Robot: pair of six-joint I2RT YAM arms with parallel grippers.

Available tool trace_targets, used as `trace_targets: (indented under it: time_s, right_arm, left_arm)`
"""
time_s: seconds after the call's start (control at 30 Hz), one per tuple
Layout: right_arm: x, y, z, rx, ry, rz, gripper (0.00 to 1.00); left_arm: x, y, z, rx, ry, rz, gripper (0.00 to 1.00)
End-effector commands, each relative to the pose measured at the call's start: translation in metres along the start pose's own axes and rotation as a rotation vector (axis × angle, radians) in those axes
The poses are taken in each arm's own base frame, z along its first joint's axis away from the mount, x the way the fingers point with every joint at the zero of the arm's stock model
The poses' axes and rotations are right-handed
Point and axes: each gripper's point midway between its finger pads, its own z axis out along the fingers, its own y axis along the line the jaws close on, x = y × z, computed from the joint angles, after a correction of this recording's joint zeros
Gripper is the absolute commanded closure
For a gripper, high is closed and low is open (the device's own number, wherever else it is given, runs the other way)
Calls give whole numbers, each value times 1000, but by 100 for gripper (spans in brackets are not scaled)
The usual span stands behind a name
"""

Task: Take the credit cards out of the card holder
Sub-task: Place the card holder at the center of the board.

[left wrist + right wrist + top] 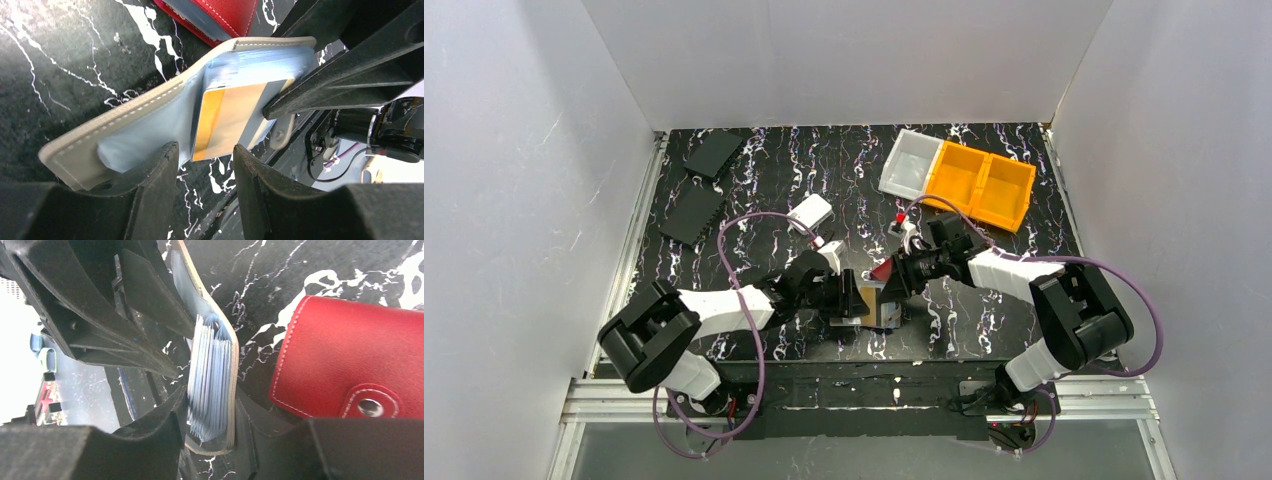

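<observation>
- Right gripper (pixel 210 412) clenched on the sleeve end of the grey-taupe leather-like folding card holder (pixel 135 127), steadying it open and tilted, just beside a red leather wallet (pixel 350 355).
- Orange-and-silver credit card (pixel 230 122) juts from the clear sleeves, offering an edge.
- Left gripper (pixel 205 147): jaws apart at that card's lower edge. Pinching or not, cannot tell.

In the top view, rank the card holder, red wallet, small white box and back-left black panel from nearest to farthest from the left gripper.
From the left gripper:
1. card holder, right at its fingertips.
2. red wallet, just behind, slightly to the right.
3. small white box, farther back, a little left.
4. black panel, far back-left corner.
</observation>
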Motion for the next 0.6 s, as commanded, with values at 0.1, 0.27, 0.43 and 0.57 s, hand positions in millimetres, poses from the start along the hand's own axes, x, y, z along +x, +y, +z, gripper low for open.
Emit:
trace_targets:
  time_s: [0.1,0.27,0.43,0.57]
  right_arm:
    - [-27,-22,-22,210,19,-137,34]
    - [-38,-20,-52,298,-24,-231,28]
    - [-39,13,-58,168,-60,-265,35]
    - [-35,28,-43,41,-68,-175,55]
  left_arm:
    - [-10,0,9,22,-8,55,56]
    - [-5,5,13,28,5,29,56]
    - [-6,2,18,54,12,4,56]
    - [-5,8,21,35,16,-33,58]
